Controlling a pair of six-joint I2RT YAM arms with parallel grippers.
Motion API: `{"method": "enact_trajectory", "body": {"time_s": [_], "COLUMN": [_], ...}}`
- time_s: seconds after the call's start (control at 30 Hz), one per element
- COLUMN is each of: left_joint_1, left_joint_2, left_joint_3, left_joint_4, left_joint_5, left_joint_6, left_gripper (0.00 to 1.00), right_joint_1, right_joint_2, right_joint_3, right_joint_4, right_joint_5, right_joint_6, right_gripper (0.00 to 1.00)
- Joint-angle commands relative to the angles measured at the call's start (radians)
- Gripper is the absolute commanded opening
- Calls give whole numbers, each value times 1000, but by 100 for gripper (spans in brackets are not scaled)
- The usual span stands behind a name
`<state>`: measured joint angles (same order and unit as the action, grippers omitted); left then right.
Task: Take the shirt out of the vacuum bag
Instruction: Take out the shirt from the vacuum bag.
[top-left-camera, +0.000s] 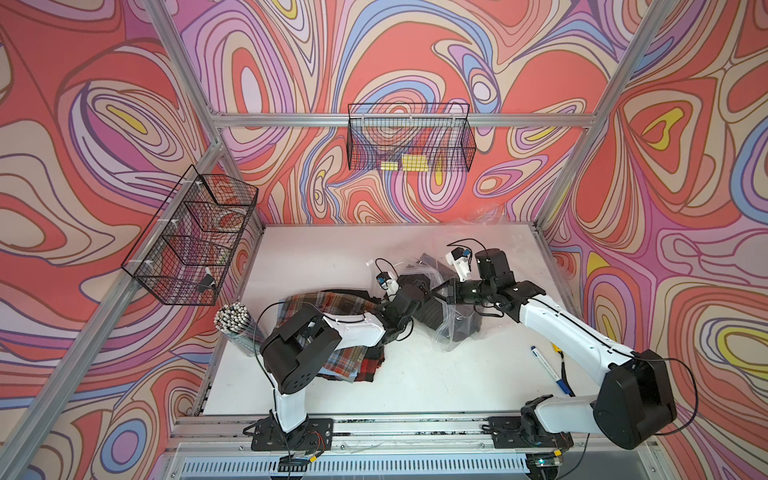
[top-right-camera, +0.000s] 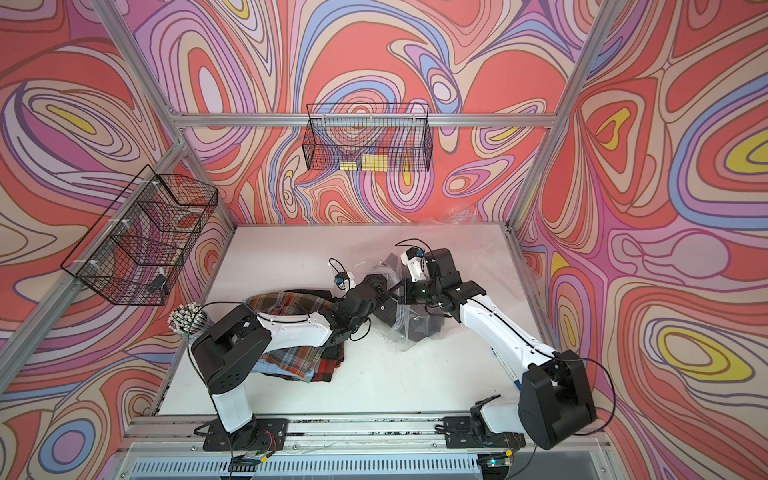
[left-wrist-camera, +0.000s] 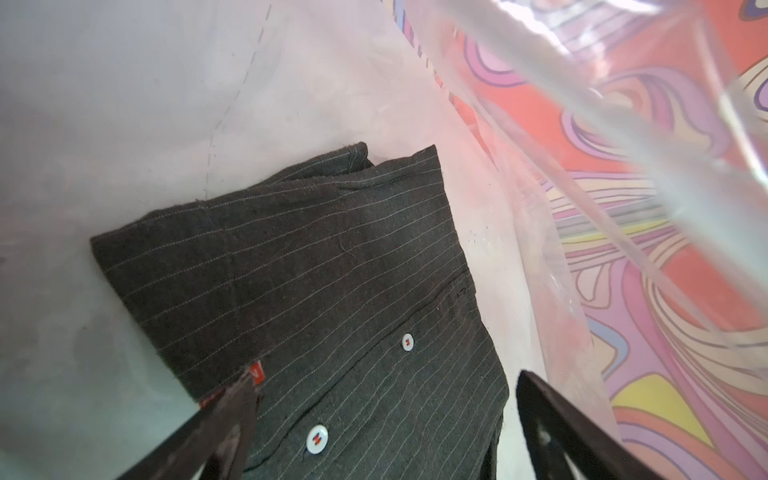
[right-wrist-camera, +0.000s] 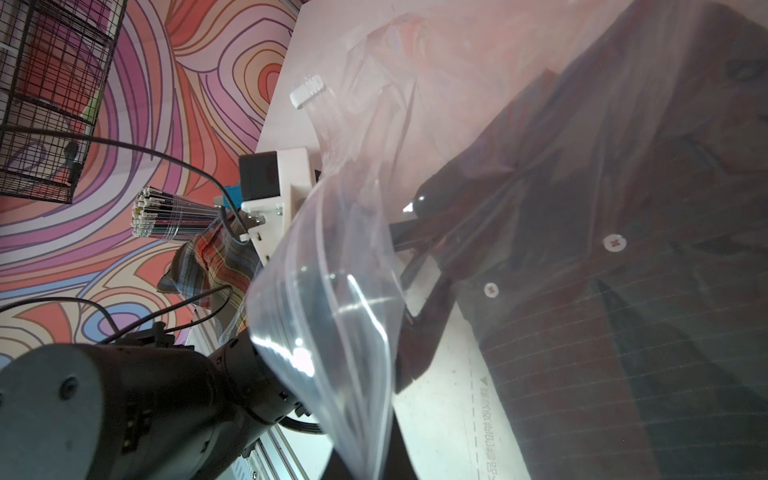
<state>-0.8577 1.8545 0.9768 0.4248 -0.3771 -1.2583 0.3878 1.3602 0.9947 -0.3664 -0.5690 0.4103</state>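
Both top views look down from high above on the whole desk (top-left-camera: 324, 257). The wrist views sit close, sharing the shirt (left-wrist-camera: 311, 270).

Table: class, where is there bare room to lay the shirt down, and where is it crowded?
Bare: the far left corner of the table, behind the plaid clothes; and the near strip between those clothes and the pen. Crowded: the middle, around the bag and shirt, and the left edge by the bundle of sticks.

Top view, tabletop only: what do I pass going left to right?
In order: bundle of white-tipped sticks in a clear cup, pile of folded plaid shirts, clear crinkly vacuum bag holding the dark pinstriped shirt, white-and-blue marker pen.
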Motion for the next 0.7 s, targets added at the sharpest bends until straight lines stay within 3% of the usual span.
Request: {"method": "enact_trajectory", "body": {"time_s": [0.0,0.23,0.53,0.67], "left_joint_1": [-4,-26,-58,-71], "left_joint_2": [58,27,-66,-73], "left_joint_3": [29,13,-21,-36], "left_joint_4": [13,-89,-317,-254], "left_joint_5": [22,-11,-44,-14], "left_joint_6": [-26,-74,-248,-254], "left_gripper": [99,99,99,99], "right_joint_1": [4,4,5,3], "right_joint_2": [-7,-12,-4,6], "right_joint_3": [7,9,23,23], "right_joint_4": [12,2,-3,5], "right_joint_5": [-21,-8,-2,-7], "right_joint_6": [-9,-20,-16,-13], "right_gripper": [0,0,0,0]}}
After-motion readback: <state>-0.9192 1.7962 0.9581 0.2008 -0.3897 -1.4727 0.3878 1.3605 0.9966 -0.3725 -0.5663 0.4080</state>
